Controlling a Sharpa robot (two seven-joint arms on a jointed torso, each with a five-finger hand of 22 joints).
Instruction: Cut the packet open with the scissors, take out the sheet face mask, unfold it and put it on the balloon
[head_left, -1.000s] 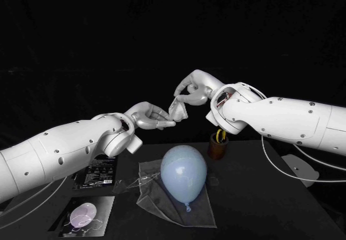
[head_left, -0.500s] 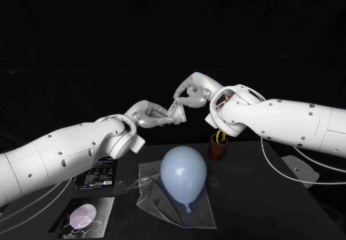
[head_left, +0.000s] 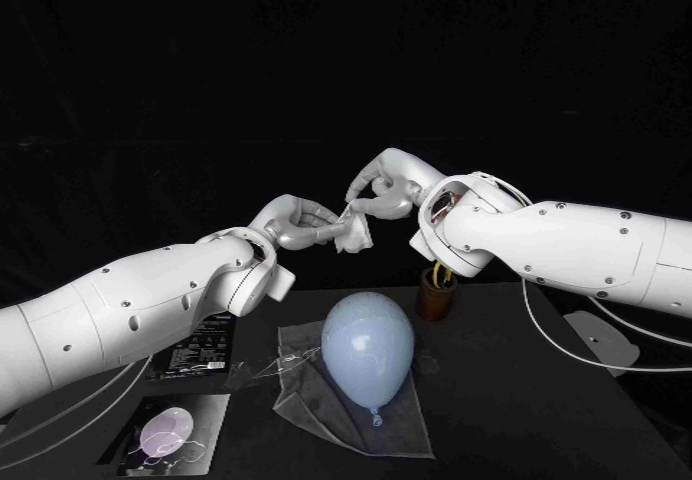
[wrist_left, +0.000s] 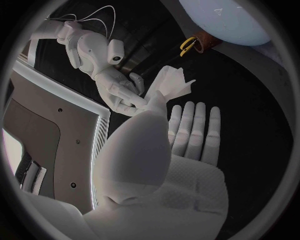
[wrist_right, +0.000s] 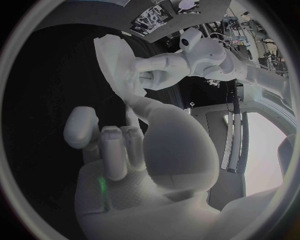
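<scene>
Head view: dim, black backdrop, table (head_left: 548, 400) nearly lost in it. Left arm (head_left: 130, 310) and right arm (head_left: 577, 245) top-lit, undersides shaded. Soft sheen on balloon (head_left: 368, 345), no hard glare. Wrist views: strong fisheye bending at the rim; blown-out panel (wrist_right: 256, 145) lower right.

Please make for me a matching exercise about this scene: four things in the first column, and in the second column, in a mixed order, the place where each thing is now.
Things
1. sheet face mask
2. balloon
3. scissors
4. packet

Places
a. flat on the table, on the robot's left side
b. held in the air between the left hand and the right hand
c. standing in the brown cup
d. lying on the translucent sheet

Pairs: 1-b, 2-d, 3-c, 4-a
</scene>
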